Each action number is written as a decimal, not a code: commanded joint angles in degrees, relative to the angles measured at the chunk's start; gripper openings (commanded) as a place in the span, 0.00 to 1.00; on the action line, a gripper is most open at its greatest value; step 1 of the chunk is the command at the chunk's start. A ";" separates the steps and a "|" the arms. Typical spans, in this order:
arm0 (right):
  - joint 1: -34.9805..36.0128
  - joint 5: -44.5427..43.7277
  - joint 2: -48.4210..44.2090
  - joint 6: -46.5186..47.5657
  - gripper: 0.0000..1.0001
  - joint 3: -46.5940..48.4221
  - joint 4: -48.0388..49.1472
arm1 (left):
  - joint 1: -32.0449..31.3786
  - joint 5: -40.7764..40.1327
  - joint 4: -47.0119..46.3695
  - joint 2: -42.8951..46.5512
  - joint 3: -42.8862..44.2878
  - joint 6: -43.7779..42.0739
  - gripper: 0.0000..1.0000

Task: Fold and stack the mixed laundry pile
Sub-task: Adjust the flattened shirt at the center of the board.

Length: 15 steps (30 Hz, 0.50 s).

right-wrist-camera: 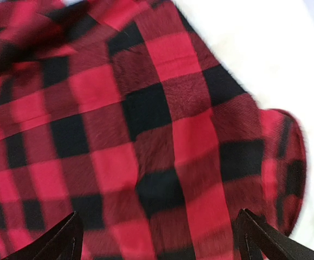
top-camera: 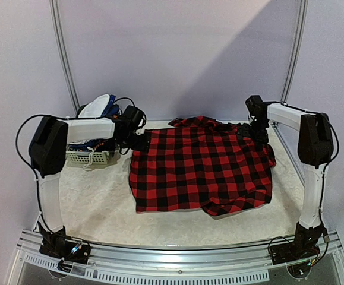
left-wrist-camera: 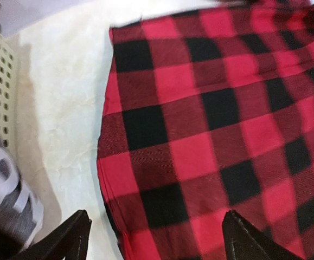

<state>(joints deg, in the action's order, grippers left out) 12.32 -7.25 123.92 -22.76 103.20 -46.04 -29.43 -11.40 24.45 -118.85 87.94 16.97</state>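
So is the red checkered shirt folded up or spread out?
Spread out: the plaid shirt lies flat across the table, edges slightly rumpled.

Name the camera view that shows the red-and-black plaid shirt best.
Top external: nearly the whole plaid shirt lies spread flat on the table, outline clear. The left wrist view shows only one edge and corner close up; the right wrist view shows a blurred patch near another edge.

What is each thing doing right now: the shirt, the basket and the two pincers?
Plaid shirt: spread flat on the table, not folded yet.
Basket: upright at the far left, clothes piled in it.
Left pincer: open, over the shirt's edge, holding nothing.
Right pincer: open, over the shirt, holding nothing.
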 commanded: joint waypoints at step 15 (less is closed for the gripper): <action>5.83 -1.69 -42.31 -3.62 0.99 -35.83 5.90 | -28.56 -8.18 -1.87 26.03 -19.07 -10.40 0.85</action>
<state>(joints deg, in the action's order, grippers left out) 17.54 -9.37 89.41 -24.01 73.32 -42.17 -51.99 -19.42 22.00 -95.04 70.85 9.58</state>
